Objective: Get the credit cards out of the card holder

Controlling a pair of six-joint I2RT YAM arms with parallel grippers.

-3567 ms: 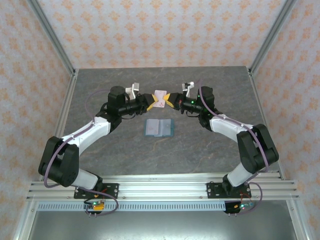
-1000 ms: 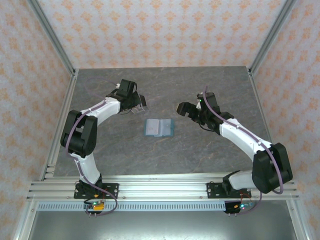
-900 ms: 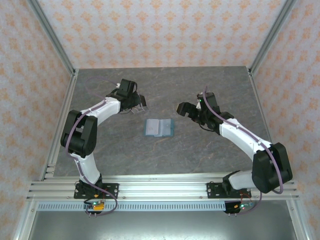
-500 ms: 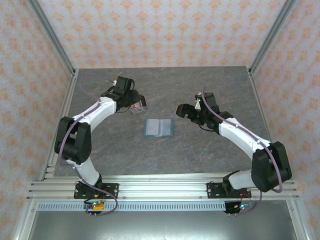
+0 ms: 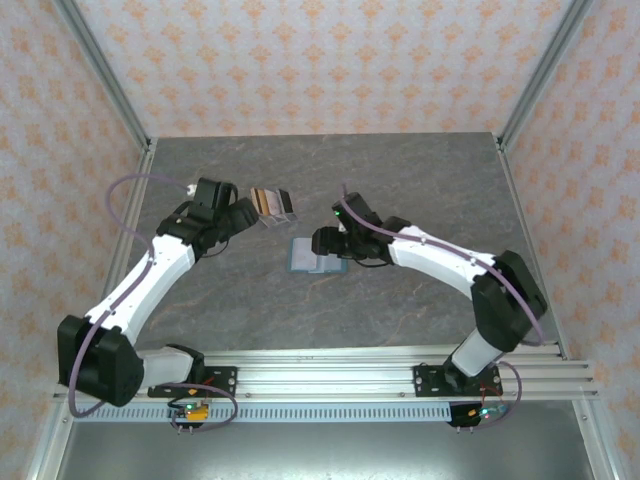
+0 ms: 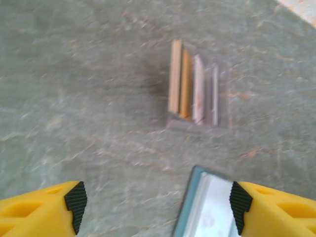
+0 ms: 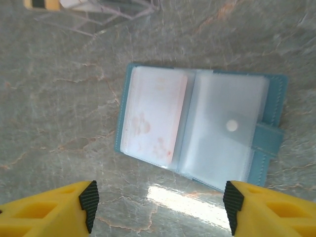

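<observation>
Now, on the grey desk [image 5: 420, 180] the teal card holder [image 7: 197, 126] lies spread open, a pinkish card [image 7: 153, 116] in one clear sleeve. My right hand [image 7: 158, 202] hovers over it, opened wide and empty. My left hand [image 6: 155, 200], likewise released, points at the row of cards [image 6: 192, 84] standing on edge just beyond the card holder.

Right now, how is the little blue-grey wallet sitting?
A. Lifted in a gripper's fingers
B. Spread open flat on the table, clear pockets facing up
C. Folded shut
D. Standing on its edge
B: the right wrist view shows the card holder spread open on the table, both clear pockets facing up and a pale card showing through one.
</observation>
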